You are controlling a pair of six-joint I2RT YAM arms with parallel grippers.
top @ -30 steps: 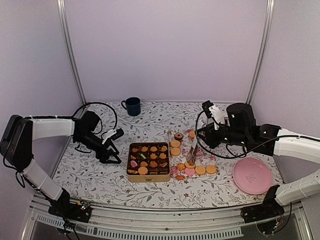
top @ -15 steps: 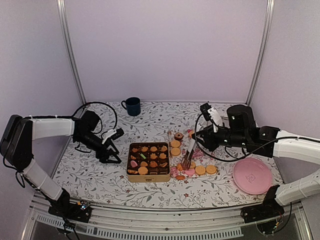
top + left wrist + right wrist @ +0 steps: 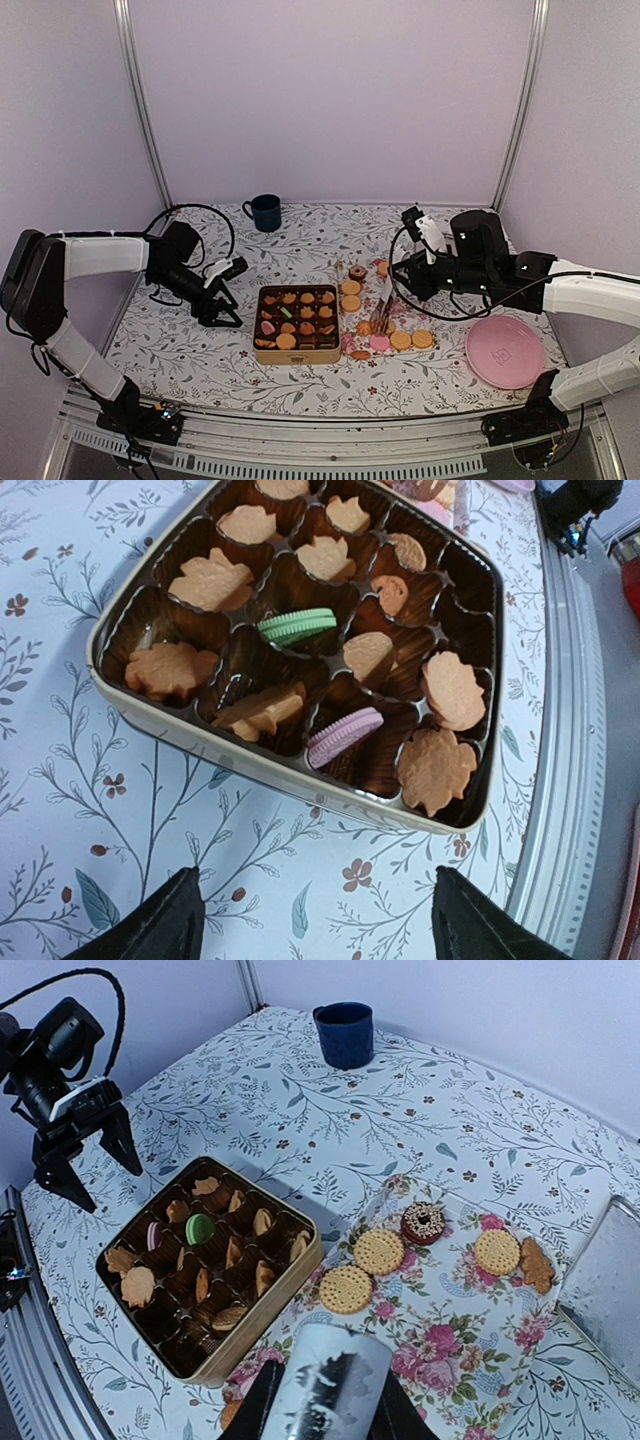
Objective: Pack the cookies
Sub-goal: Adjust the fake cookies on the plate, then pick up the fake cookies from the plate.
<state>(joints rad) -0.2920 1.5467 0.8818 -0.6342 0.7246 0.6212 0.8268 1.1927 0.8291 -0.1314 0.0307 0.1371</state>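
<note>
A gold box (image 3: 297, 356) with brown cups stands mid-table, and most cups hold cookies (image 3: 210, 578), among them a green one (image 3: 297, 626) and a pink one (image 3: 344, 736). Loose cookies (image 3: 400, 340) lie on a floral cloth (image 3: 450, 1310) to its right, including round biscuits (image 3: 346, 1288) and a dark ring (image 3: 423, 1221). My right gripper (image 3: 325, 1405) hovers over the cloth, shut on a silver metal tool (image 3: 383, 310) that slants down to the cookies. My left gripper (image 3: 315, 930) stands open just left of the box (image 3: 250, 755), empty.
A pink plate (image 3: 504, 351) lies at the front right. A dark blue mug (image 3: 265, 212) stands at the back. A clear plastic piece (image 3: 600, 1280) sits at the cloth's right side. The left gripper (image 3: 85, 1155) also shows in the right wrist view.
My right arm has hardly moved with the silver tool, whose tip stays among the loose cookies. The left arm has not moved.
</note>
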